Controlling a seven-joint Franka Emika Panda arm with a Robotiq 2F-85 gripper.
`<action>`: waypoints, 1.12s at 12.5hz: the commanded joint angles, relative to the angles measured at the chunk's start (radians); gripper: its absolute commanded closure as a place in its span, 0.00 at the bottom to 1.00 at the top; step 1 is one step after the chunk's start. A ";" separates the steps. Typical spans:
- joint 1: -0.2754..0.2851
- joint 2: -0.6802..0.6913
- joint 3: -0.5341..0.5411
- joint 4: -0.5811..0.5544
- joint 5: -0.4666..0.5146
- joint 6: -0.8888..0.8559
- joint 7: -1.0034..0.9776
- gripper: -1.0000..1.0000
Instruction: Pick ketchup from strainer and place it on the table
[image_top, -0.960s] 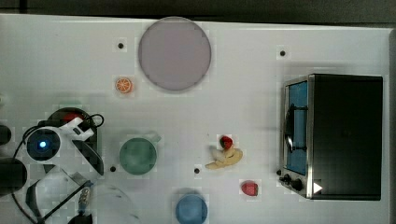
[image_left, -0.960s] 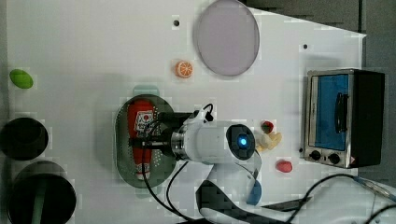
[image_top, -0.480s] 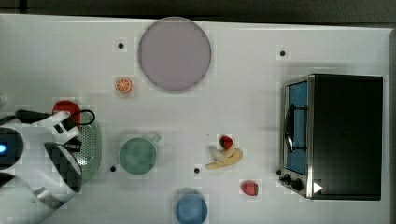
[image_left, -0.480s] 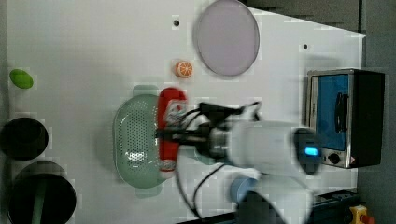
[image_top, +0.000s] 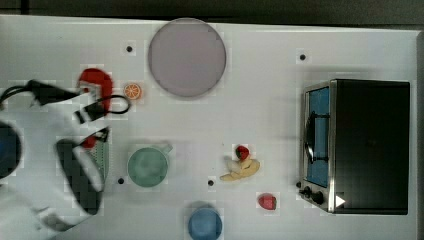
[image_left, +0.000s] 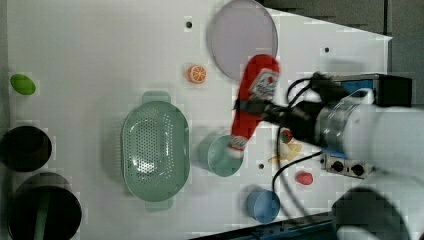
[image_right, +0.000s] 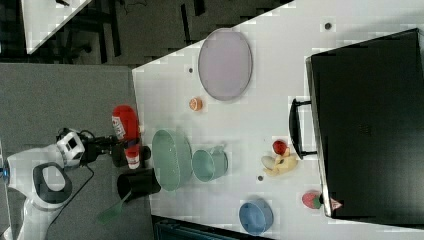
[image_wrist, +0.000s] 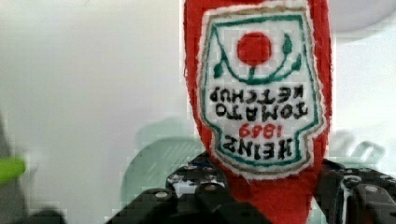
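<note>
The ketchup, a red bottle with a white label, hangs in the air with its white cap over the green cup. My gripper is shut on its middle, reaching in from the left view's right. In the wrist view the label stands between my fingers. The pale green strainer sits on the white table with nothing in it, to the left view's left of the bottle. From above, the ketchup shows by my arm, which covers much of the strainer. In the right view the ketchup hangs beside the strainer.
A lilac plate, an orange slice, a green cup and a blue cup lie nearby. Strawberries and a banana sit before the toaster oven. Black containers stand at the left view's left edge.
The ketchup has come up out of the strainer, held in my gripper. In the left view it has swung right, toward the plate and cup. The strainer now lies bare.
</note>
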 joint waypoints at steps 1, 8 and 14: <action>-0.088 0.016 -0.115 -0.031 0.017 -0.074 -0.007 0.44; -0.108 0.056 -0.389 -0.104 0.015 -0.052 -0.060 0.44; -0.108 0.199 -0.452 -0.198 0.015 0.084 -0.081 0.30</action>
